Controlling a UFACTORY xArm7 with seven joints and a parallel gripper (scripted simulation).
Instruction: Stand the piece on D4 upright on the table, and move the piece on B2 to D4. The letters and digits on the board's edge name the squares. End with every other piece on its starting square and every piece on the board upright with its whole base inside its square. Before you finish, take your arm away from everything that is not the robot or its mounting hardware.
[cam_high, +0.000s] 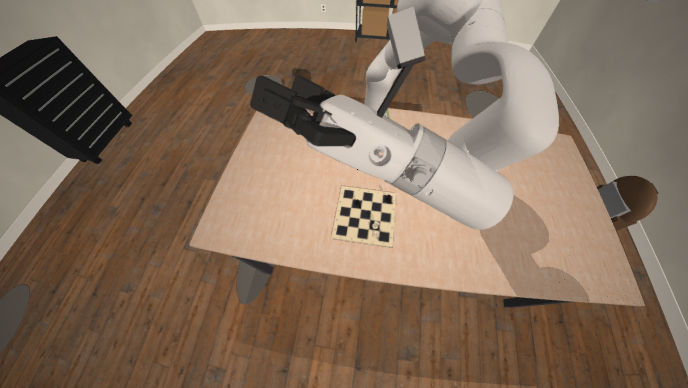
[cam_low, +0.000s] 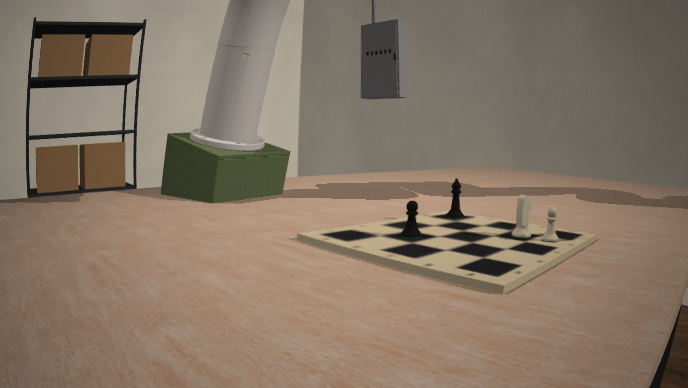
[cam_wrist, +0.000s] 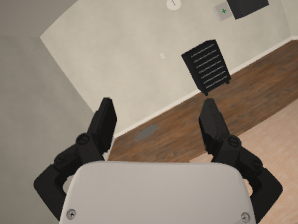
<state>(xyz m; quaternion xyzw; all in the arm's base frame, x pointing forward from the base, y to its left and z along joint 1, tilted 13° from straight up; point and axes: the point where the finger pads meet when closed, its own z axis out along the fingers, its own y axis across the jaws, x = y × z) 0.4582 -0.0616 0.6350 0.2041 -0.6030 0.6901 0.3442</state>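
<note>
A small chessboard (cam_high: 364, 215) lies in the middle of the table; it also shows in the exterior view (cam_low: 450, 247). Standing upright on it are a black pawn (cam_low: 411, 219), a black bishop (cam_low: 455, 199), a white knight (cam_low: 522, 217) and a white pawn (cam_low: 550, 225). The edge letters and digits are too small to read. My gripper (cam_high: 257, 95) is open and empty, high in the air beyond the table's far left corner, far from the board.
My forearm (cam_high: 415, 167) hangs above the board's far side. The arm's green base block (cam_low: 225, 167) sits at the table's back. A black rack (cam_high: 60, 97) stands on the floor at the left, a chair (cam_high: 632, 200) at the right table edge.
</note>
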